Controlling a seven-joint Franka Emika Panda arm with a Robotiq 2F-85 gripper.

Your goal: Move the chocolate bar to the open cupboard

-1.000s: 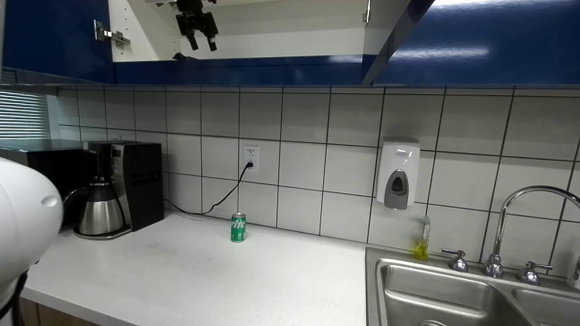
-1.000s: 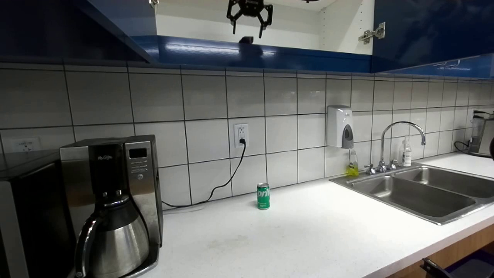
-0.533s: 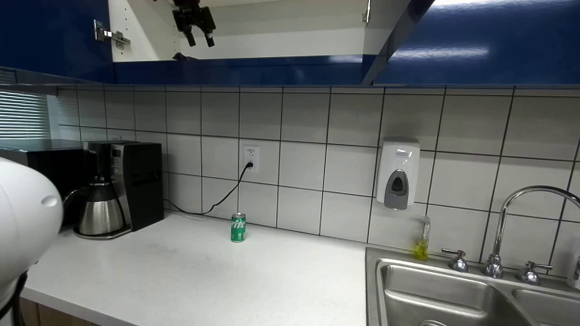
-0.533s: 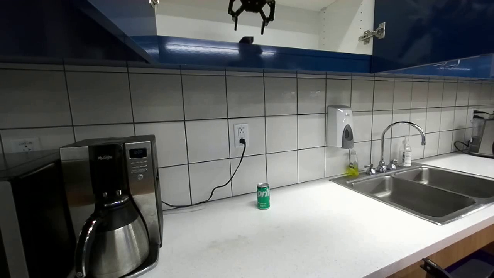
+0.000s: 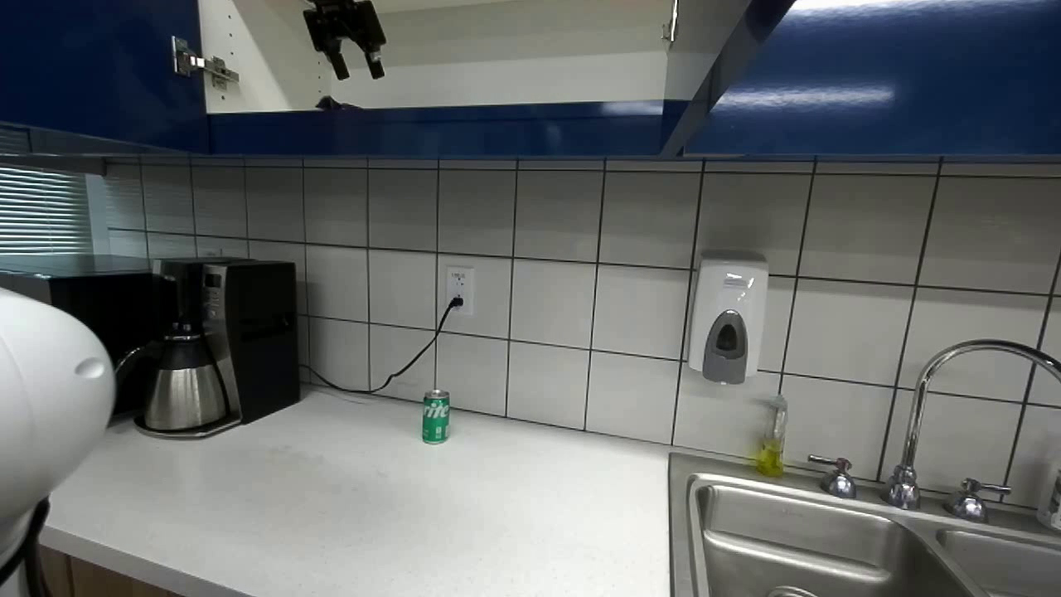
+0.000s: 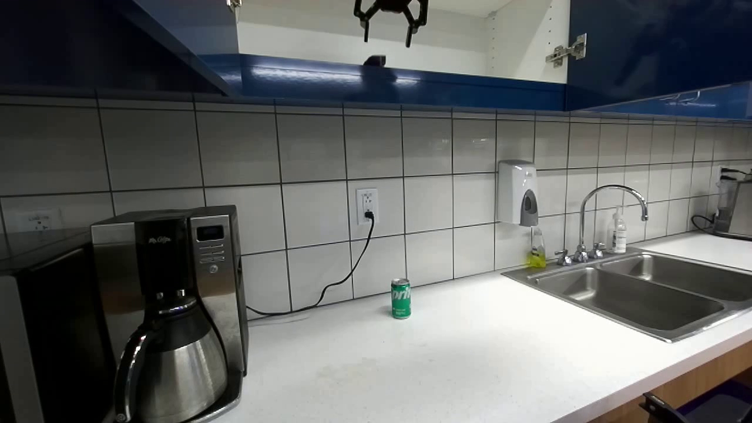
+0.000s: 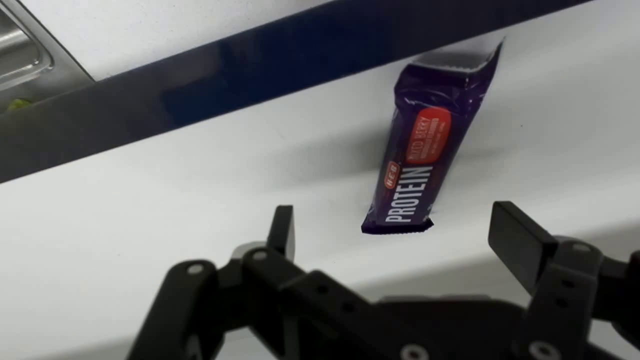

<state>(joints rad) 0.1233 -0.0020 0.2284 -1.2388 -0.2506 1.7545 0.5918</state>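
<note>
The protein bar (image 7: 420, 150) has a dark purple wrapper with a red label and lies on the white shelf of the open cupboard (image 7: 165, 210), close to its dark blue front edge. In both exterior views only a small dark part of the bar (image 5: 330, 104) (image 6: 375, 60) shows above the blue trim of the cupboard (image 5: 464, 130) (image 6: 458, 87). My gripper (image 7: 392, 212) is open and empty, with the bar's near end between and beyond the fingers in the wrist view. In both exterior views the gripper (image 5: 360, 76) (image 6: 387, 44) hangs above the bar, apart from it.
A blue cupboard door (image 6: 658, 53) stands open beside the opening. Below are a green can (image 6: 401, 299) on the white counter (image 6: 446, 364), a coffee maker (image 6: 217, 282), a soap dispenser (image 6: 517, 194) and a sink (image 6: 634, 294). The white arm (image 5: 50, 398) shows at an exterior view's edge.
My gripper has risen a little, shifting slightly left in an exterior view and slightly right in another. It stays open. The bar has not moved.
</note>
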